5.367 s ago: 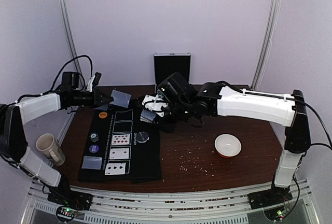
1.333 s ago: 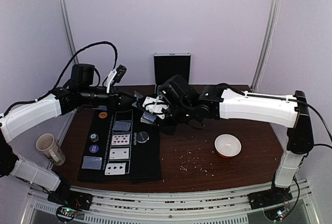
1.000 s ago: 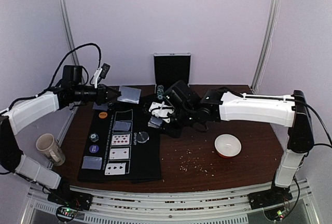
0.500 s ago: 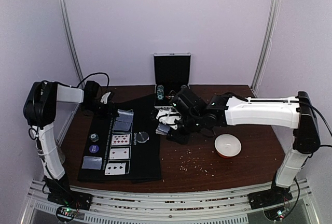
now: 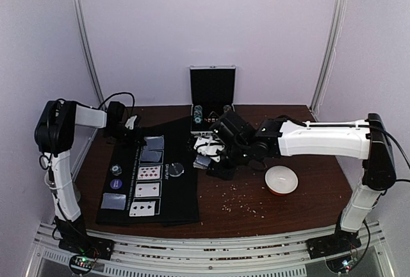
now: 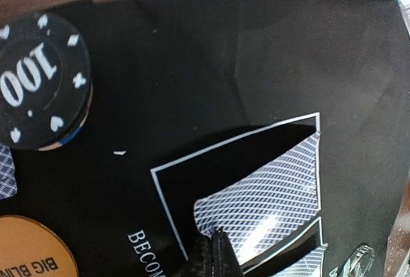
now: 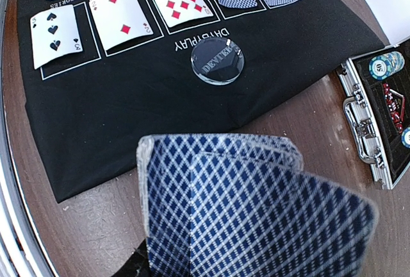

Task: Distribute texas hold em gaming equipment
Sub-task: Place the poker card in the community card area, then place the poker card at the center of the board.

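A black chip (image 6: 41, 81) carries "100" in white. Just beside it, an orange button (image 6: 32, 254) reads "BIG BLIN" (the rest runs off the frame). The mat (image 6: 192, 65) shows white letters "BECOM", also cut short. A clear button (image 7: 218, 61) says "DEALER". A spade card (image 7: 54, 33) bears a "3". In the case (image 7: 362, 120), a pale chip (image 7: 383, 64) shows "50".
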`<control>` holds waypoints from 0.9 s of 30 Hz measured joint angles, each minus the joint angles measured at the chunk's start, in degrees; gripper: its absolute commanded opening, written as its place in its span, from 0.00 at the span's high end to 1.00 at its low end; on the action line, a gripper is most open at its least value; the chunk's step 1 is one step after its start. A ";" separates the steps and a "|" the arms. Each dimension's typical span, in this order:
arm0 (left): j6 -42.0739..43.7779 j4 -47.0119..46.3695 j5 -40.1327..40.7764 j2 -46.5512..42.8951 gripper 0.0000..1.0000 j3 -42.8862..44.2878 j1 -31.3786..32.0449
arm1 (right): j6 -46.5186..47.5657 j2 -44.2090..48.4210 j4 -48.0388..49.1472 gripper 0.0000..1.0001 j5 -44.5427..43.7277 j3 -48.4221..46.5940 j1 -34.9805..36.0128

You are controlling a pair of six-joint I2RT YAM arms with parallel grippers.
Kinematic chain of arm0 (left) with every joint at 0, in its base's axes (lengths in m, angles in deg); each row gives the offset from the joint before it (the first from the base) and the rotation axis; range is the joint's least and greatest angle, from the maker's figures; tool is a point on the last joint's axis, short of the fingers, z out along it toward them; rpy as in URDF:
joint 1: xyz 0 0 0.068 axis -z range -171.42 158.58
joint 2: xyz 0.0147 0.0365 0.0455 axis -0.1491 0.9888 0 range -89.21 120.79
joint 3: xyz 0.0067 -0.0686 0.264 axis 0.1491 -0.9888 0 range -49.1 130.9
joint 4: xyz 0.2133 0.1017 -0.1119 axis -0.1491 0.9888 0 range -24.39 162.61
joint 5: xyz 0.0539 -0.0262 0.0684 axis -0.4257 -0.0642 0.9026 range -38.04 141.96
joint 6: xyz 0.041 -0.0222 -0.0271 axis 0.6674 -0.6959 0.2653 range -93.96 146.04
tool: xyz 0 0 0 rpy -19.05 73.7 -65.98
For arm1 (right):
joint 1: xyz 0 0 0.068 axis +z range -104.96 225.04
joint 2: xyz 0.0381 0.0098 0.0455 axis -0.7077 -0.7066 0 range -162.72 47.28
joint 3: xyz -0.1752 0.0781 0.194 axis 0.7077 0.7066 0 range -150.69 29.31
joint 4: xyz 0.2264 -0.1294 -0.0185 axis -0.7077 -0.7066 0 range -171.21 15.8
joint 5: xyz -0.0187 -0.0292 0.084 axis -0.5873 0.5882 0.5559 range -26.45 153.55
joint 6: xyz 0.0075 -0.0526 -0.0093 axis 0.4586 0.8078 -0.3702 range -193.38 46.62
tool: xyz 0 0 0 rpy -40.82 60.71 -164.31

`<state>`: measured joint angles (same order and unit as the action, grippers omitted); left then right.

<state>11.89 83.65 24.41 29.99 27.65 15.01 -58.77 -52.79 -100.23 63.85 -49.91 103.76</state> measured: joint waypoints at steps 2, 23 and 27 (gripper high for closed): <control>-0.22 0.00 0.33 0.50 0.85 0.00 0.00 | 0.00 0.00 -0.02 0.54 0.02 0.00 0.00; -0.31 1.86 4.83 -16.48 0.57 -3.78 0.20 | 1.62 -2.69 -2.05 0.54 2.97 5.88 0.00; 0.57 2.93 4.81 -20.26 0.55 -4.44 0.20 | 2.08 -5.55 -3.04 0.54 3.45 6.12 0.00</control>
<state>12.46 86.58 29.22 9.72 23.21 15.21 -56.69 -58.34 -103.26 67.30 -43.79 103.76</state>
